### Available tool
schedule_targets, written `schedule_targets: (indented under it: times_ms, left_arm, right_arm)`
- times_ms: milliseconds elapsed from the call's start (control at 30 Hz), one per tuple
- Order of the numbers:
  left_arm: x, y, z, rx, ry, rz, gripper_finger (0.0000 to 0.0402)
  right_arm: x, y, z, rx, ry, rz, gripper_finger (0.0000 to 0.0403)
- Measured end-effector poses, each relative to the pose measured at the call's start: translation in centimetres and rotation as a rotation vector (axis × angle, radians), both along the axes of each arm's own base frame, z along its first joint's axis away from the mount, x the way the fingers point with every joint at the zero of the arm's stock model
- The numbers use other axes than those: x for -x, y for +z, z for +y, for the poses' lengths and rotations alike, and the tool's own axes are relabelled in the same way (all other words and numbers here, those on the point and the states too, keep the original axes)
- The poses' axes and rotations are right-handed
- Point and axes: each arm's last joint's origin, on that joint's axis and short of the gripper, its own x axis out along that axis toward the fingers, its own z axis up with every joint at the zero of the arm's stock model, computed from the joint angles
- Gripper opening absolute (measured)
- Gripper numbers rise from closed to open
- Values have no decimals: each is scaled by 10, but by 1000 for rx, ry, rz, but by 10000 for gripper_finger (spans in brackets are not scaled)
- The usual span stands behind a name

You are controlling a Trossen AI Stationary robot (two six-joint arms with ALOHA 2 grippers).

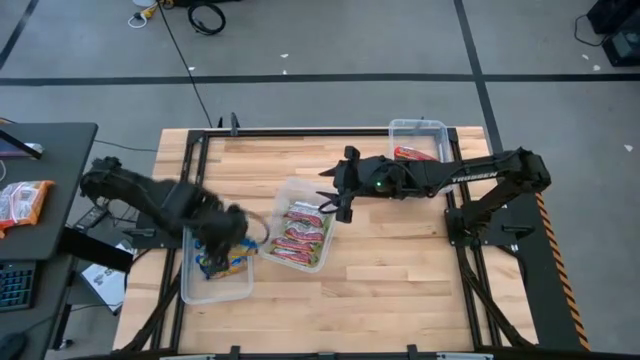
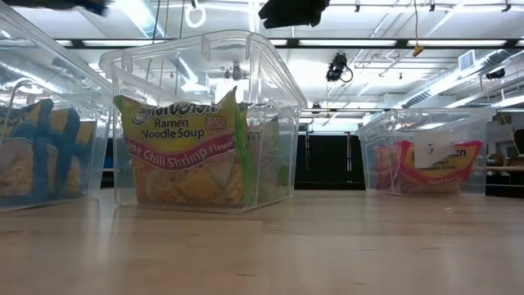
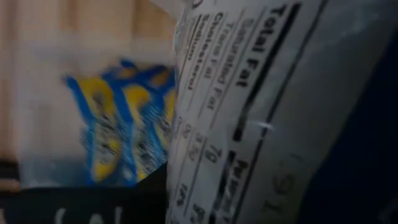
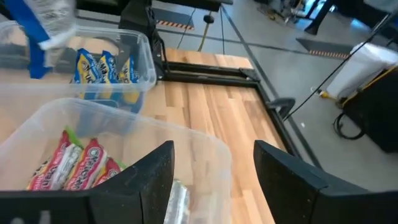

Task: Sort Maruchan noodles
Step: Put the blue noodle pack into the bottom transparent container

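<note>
Three clear tubs stood on the wooden surface (image 1: 400, 270). The middle tub (image 1: 300, 236), taken here as the landmark, held the silvery green-pink noodle packets (image 1: 298, 232); in the low view one such packet (image 2: 182, 147) leaned upright against its near wall. To the left of the middle tub, at the surface's near-left corner, the left tub (image 1: 216, 285) held the blue-and-yellow packets (image 1: 222, 263). Beyond the middle tub, at the far-right corner, the right tub (image 1: 418, 140) held a red-and-white packet (image 1: 414, 154). The left gripper (image 1: 228, 238) hung over the left tub, just beside the middle tub, its fingers closed on a packet (image 3: 249, 112) whose nutrition panel filled the right half of the left wrist view and left the blue-and-yellow packets visible beside it. The right gripper (image 1: 338, 203) hung over the right edge of the middle tub, its arm crossing in front of the right tub; its fingers (image 4: 149, 180) stood apart and held nothing. A dark side desk (image 1: 40, 190) to the left of the surface carried a further packet (image 1: 22, 203) and a keyboard (image 1: 14, 285).
</note>
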Motion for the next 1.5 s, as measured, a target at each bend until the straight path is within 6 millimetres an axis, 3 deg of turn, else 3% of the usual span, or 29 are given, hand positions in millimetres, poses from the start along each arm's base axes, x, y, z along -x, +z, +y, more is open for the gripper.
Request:
schedule_targets:
  times_ms: [200,400,667,833,1033,1233,1500]
  left_arm:
    - [23,-14,-43,-22,83,63,105]
    - [41,-47,-66,-94,160,107,103]
    - [33,-100,-78,-77,145,-44,104]
    - [40,-131,-73,-79,188,24,104]
    - [51,-152,-74,-12,211,147,105]
    - [51,-152,-92,145,204,120,112]
    - [64,-149,-113,270,262,195,187]
  right_arm:
    - [1,-7,16,-42,29,25,221]
    - [8,-15,62,-97,137,38,207]
    - [32,-30,132,-215,293,46,198]
    - [48,-38,161,-274,276,20,198]
    - [62,-47,178,-310,234,4,198]
    - [65,-50,184,-317,216,-1,198]
    - [64,-49,184,-320,219,-13,198]
